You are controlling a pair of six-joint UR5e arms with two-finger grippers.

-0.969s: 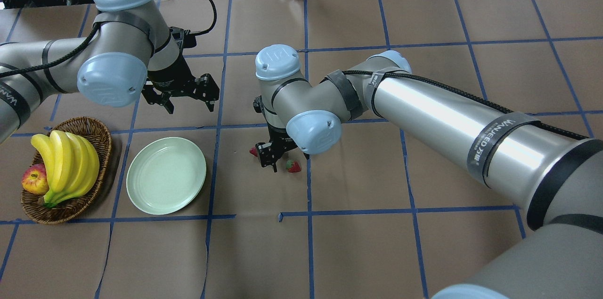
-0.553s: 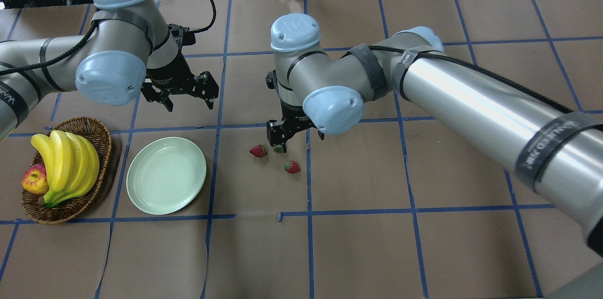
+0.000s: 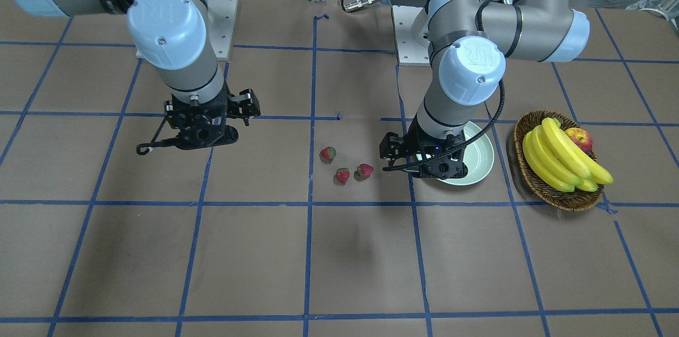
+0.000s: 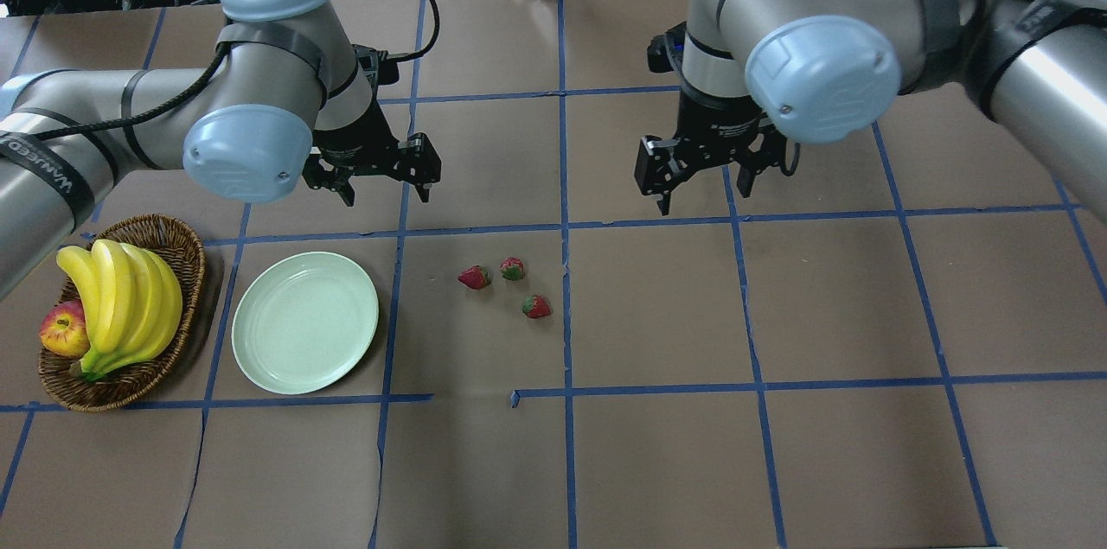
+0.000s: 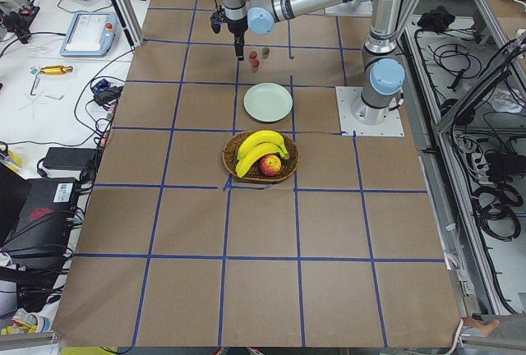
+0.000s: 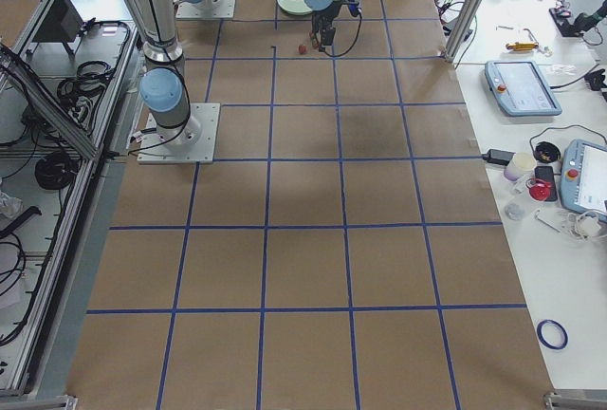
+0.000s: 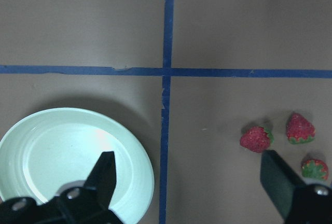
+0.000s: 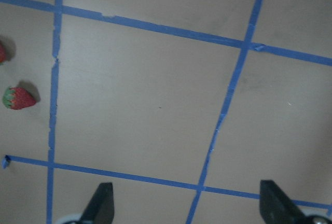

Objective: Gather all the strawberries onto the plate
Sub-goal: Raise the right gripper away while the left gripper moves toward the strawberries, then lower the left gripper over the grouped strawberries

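Three small red strawberries lie close together on the brown table: one, one and one. They also show in the front view and the left wrist view. The pale mint plate sits empty to their left. My left gripper hovers open beyond the gap between plate and berries, holding nothing. In the left wrist view its fingers straddle that gap. My right gripper hangs open and empty, beyond and right of the berries. Two strawberries show at the right wrist view's left edge.
A brown wicker basket with bananas and an apple stands left of the plate. Blue tape lines grid the brown table cover. Cables and equipment lie past the table's far edge.
My right gripper has risen off the strawberries and swung away to the right and back, leaving all three lying on the table. The left arm has shifted a little to the right.
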